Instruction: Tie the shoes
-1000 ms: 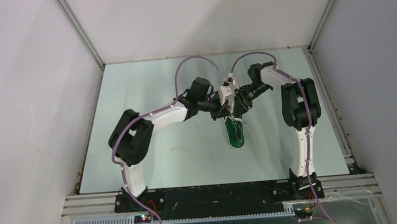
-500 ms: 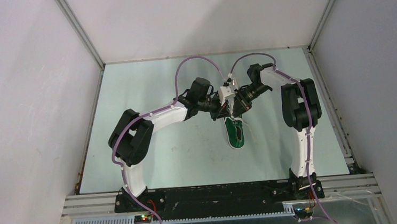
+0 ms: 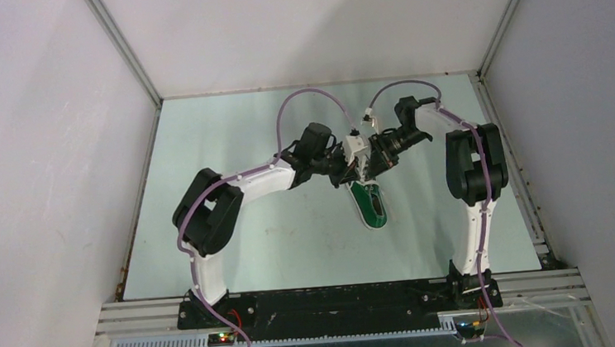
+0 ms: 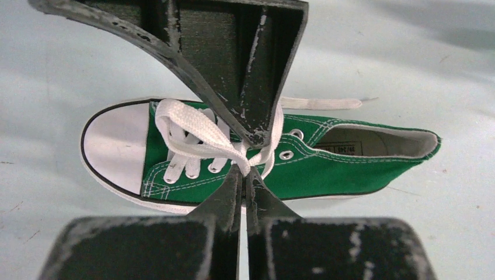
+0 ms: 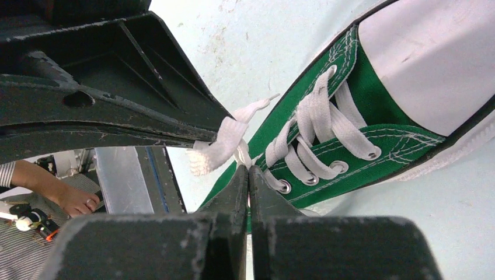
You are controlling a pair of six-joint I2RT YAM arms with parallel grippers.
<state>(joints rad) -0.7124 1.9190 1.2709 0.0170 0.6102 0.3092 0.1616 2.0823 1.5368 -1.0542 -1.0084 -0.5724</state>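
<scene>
Both arms' tips, left gripper and right gripper, meet over the far end of the green sneaker lying mid-table. From the left wrist we see the left jaws pressed together on the white laces over the tongue. From the right wrist, the right jaws likewise pinch a lace strand beside the eyelets.

right pincer: closed on lace | sneaker: heel swung right

Pale green table, white walls
</scene>
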